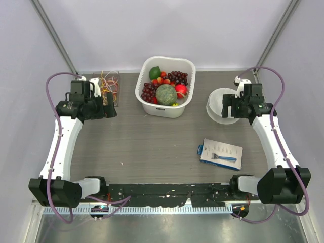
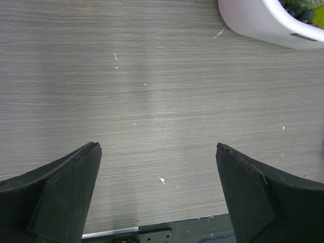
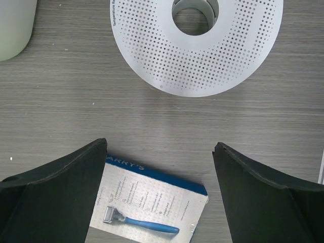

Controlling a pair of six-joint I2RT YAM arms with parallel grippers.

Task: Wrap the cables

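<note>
The cables (image 1: pixel 109 85) lie as a loose red, orange, yellow and pale tangle at the far left of the surface (image 1: pixel 152 139), just beyond the left tool (image 1: pixel 106 110), whose jaws stand wide apart and empty. The right tool (image 1: pixel 229 106), equally spread and empty, hovers at the far right. String-thin, light and limp, the strands will likely snag and slip, so pinching the dense middle of the bundle seems safer than a stray end.

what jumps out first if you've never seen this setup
The white basket heaped with fruit at the back centre grabs the eye first. Next come the tangle of thin coloured cables at the back left and the razor pack lying flat towards the front right.
</note>
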